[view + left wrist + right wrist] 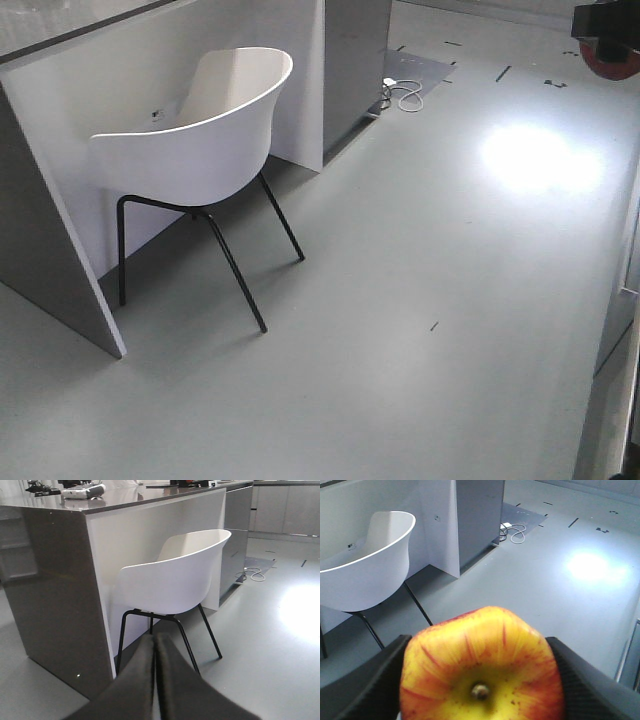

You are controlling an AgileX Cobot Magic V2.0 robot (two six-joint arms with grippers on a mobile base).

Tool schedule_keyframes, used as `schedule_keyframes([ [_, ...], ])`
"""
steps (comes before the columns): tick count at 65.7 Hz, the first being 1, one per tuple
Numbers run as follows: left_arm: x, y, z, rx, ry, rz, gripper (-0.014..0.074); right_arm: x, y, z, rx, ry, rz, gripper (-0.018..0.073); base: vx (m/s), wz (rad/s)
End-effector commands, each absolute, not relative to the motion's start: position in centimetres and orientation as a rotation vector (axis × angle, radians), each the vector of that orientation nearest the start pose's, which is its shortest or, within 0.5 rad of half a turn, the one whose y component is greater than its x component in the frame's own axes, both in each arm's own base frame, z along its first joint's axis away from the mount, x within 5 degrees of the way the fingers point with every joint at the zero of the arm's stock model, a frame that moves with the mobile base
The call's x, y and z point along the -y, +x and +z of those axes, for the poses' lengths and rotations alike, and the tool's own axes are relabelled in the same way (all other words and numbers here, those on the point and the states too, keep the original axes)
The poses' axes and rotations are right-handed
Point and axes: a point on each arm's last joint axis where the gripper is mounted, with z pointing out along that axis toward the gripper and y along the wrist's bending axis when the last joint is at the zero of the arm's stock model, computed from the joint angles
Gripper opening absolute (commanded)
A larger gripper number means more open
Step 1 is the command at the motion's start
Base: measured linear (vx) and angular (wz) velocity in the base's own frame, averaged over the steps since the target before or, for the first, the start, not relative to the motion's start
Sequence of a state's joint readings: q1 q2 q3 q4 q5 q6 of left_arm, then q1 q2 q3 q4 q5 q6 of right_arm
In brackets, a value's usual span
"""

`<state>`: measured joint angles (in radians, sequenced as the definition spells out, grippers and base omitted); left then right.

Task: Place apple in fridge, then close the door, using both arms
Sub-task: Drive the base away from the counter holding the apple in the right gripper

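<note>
The apple, red-streaked with a yellow patch round its stem, fills the lower right wrist view. My right gripper is shut on it, one black finger pressing each side. In the front view the same apple shows as a red curve at the top right corner, held above the floor. My left gripper is shut with nothing in it, its two dark fingers pressed together and pointing at the chair. The fridge and its door are out of view.
A white shell chair on black legs stands against a grey and white counter. Small items lie on the counter top. A white cable lies on the grey floor further back. A pale panel edge runs along the right.
</note>
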<state>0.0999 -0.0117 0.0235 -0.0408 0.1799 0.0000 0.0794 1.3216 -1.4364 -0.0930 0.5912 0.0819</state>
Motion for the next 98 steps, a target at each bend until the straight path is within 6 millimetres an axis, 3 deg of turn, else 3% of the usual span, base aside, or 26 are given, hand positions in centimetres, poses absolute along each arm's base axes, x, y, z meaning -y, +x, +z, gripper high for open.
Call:
schedule_keyframes([
  [1,-0.49,5.45,20.28,-1.57,-0.112,0.035,-0.0006,-1.81,28.35,46.88,-1.817,-0.049,0.002,0.0165,-0.04,0.28],
  [98,-0.49,5.45,20.28,-1.57,-0.112,0.035,-0.0006,-1.81,28.35,46.88,-1.817,-0.049,0.002,0.0165,-0.04,0.39],
])
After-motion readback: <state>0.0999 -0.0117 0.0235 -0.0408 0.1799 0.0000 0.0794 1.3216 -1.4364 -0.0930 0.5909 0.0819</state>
